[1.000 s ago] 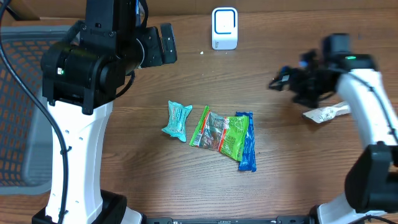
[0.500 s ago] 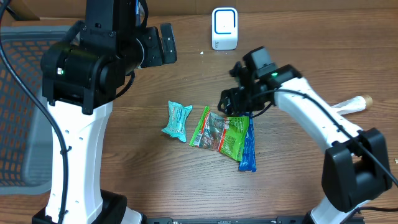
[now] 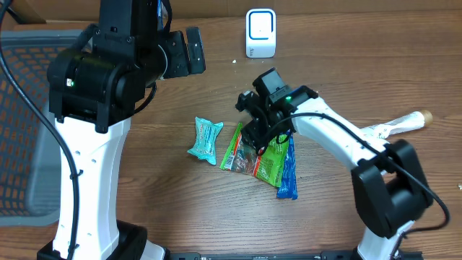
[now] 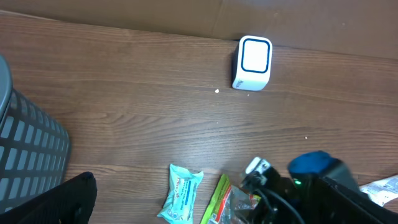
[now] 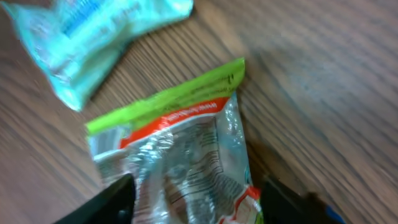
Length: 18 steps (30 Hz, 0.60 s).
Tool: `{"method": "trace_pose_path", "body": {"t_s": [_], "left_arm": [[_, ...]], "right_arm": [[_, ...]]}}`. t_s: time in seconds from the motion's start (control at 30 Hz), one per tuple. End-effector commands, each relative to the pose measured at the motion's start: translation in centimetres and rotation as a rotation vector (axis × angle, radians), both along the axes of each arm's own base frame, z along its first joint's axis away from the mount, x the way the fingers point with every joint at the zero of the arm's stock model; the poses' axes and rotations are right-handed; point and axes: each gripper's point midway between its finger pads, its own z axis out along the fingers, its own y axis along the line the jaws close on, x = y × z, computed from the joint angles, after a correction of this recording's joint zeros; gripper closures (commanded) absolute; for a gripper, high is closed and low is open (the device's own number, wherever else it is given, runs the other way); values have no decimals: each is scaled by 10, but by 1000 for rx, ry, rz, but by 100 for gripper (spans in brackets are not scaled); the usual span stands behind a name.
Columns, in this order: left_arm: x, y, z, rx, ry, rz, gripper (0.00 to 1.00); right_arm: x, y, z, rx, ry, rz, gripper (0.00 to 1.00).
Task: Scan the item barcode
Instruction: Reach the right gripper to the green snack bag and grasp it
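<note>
A green snack packet [image 3: 268, 160] with a clear window lies flat mid-table, between a teal packet [image 3: 206, 139] and a blue packet [image 3: 287, 173]. My right gripper [image 3: 256, 133] is down over the green packet's upper end. In the right wrist view its two dark fingers [image 5: 106, 202] straddle the green packet [image 5: 186, 155], open, with the packet filling the space between them. The teal packet [image 5: 87, 31] lies beyond. The white scanner [image 3: 260, 32] stands at the table's far edge. My left gripper [image 3: 189, 50] hangs high at the back left, open and empty.
A grey mesh basket [image 3: 22, 144] sits off the table's left side. A white wrapper [image 3: 393, 126] with a tan tip lies at the right. In the left wrist view the scanner [image 4: 253, 62] stands against a cardboard wall.
My right arm swung from the far right, near the white wrapper, across to the green packet and came down over it, its jaws narrowing. The left arm has not moved.
</note>
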Motion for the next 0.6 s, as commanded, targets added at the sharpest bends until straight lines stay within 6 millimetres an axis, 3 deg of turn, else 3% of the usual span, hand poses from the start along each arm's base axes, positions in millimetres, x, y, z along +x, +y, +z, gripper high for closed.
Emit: {"method": "trace_pose_path", "body": {"t_s": [0.0, 0.1, 0.27, 0.33, 0.4, 0.47, 0.57], "left_arm": [[-3, 5, 11, 12, -36, -1, 0], [-3, 5, 11, 12, -36, -1, 0], [-3, 5, 11, 12, -36, -1, 0], [-3, 5, 11, 12, -36, -1, 0], [-3, 5, 11, 12, -36, -1, 0], [-3, 5, 11, 12, -36, -1, 0], [-3, 5, 11, 12, -36, -1, 0]], "right_arm": [[-1, -14, -29, -97, 4, 48, 39], [0, -25, -42, -153, 20, 34, 41], [-2, -37, -44, -181, 46, 17, 51], [-4, -40, -44, -188, 58, 14, 75], [-5, -41, -42, -192, 68, 3, 91], [-1, -42, -36, -191, 79, -40, 96], [16, -41, -20, -169, 67, -120, 96]]}}
